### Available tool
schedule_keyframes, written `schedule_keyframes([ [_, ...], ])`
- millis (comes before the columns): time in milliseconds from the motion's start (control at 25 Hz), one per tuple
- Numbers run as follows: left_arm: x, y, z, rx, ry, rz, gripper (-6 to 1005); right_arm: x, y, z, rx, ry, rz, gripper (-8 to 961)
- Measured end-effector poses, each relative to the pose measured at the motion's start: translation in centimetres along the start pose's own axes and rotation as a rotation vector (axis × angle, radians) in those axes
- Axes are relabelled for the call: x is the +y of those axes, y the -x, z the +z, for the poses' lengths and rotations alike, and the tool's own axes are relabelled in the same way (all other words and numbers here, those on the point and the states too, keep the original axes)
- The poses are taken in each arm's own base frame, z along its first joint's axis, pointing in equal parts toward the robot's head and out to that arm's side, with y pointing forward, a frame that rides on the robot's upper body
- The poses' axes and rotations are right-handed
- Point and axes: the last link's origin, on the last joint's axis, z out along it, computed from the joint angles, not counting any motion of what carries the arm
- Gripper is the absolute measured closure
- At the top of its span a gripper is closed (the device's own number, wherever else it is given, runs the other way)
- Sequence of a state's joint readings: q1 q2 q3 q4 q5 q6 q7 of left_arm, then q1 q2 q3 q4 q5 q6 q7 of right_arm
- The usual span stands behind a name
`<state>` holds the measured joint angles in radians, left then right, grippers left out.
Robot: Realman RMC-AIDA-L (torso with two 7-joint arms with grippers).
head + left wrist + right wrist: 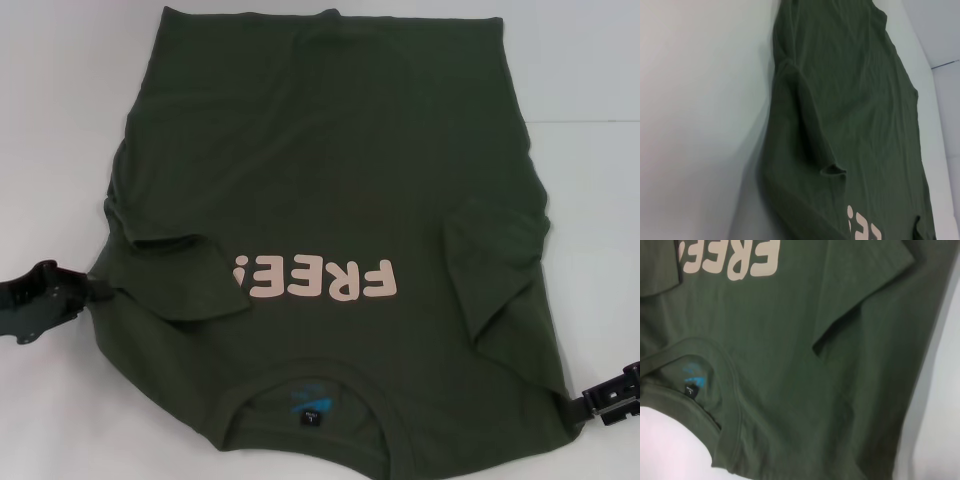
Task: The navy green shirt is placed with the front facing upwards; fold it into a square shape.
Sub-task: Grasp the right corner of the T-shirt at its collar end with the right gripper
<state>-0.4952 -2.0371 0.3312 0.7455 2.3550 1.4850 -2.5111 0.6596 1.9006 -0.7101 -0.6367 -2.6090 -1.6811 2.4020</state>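
The shirt (pixel 330 200) lies flat on the white table (pixel 60 120), front up, collar (pixel 315 385) nearest the robot and hem at the far side. The pink "FREE!" lettering (pixel 315 280) reads upside down in the head view. Both sleeves are folded inward onto the body: the left sleeve (pixel 185 275) covers the area just beside the exclamation mark, and the right sleeve (pixel 490 265) lies beside the "F". A black neck label (pixel 310 412) with blue print shows inside the collar.

The left gripper (pixel 88 285) sits at the shirt's left edge, level with the folded sleeve, holding the fabric edge. Its fingers are clamped on cloth.

The right gripper (pixel 580 403) sits at the shirt's near right edge, beside the shoulder. Its finger state cannot be told.

The left wrist view shows the shirt's left side edge and the folded sleeve's opening (pixel 832 171). The right wrist view shows the collar (pixel 730 405), the label (pixel 690 390) and the right sleeve (pixel 865 280).
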Motion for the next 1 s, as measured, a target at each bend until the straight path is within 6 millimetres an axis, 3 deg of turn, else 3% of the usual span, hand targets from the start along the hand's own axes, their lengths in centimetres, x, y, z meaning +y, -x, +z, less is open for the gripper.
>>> schedule_keyframes([
  [680,0.3,-0.3,0.0,0.014,0.018,0.000,943,1.0,0.5,1.8,0.004,0.008,-0.021,321],
  [1000,0.3,-0.3,0.0,0.015,0.017,0.001,943,2.4,1.4,2.6,0.009,0.034,-0.065,340],
])
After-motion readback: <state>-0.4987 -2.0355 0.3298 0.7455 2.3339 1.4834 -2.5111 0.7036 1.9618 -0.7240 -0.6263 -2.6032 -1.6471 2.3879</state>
